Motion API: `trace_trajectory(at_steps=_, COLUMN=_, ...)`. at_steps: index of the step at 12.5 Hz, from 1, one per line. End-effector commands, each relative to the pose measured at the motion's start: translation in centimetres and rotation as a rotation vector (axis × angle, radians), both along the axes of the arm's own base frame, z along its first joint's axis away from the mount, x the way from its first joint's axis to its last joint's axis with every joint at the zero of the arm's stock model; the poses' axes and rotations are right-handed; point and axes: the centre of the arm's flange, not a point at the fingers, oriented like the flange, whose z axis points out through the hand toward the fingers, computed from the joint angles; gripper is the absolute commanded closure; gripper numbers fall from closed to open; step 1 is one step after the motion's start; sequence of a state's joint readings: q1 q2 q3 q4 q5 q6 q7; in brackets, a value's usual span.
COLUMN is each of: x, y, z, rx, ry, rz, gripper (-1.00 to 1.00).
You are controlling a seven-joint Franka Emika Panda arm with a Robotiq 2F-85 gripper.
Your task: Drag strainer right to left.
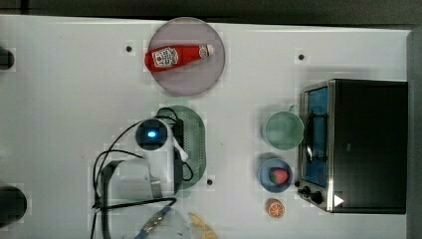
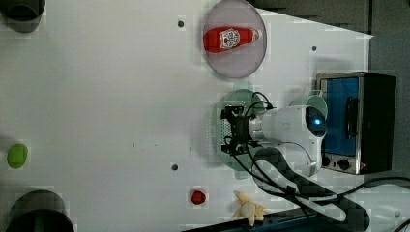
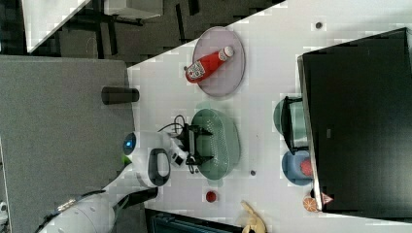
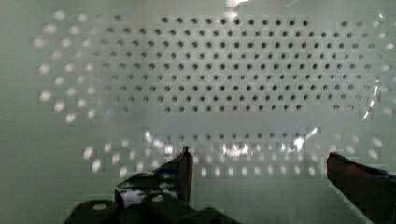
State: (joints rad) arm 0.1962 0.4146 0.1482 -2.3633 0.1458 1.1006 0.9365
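right now the strainer [image 3: 221, 143] sits mid-table, its long way running up and down in the top view. our gripper [image 4: 259, 158] hangs just over its inside, wide open, holding nothing.

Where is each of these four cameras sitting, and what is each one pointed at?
Top view: overhead, looking straight down at the white table; the arm covers part of the strainer.
Left view: high up, looking down at the strainer; the white arm reaches in from the left view's right.
Right view: high and off to one side, taking in the table's edge; arm and open tool at the strainer.
Wrist view: on the arm, close above the strainer's holes; two dark fingertips show.
Shared: top and left views both show the ketchup bottle on its plate.
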Motion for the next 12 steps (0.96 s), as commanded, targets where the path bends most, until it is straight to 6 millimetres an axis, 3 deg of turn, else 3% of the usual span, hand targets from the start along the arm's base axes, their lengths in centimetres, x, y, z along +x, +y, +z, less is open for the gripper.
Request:
trace_trajectory(at_steps=1, x=-0.6, y=5.9, z=1.5, rx=0.012, ry=-0.019, rz=-0.053, gripper=-1.00)
trace_trajectory(at_steps=12, x=0.1, y=18.0, z=0.9, rx=0.060, ry=-0.052, rz=-0.036, gripper=-1.00)
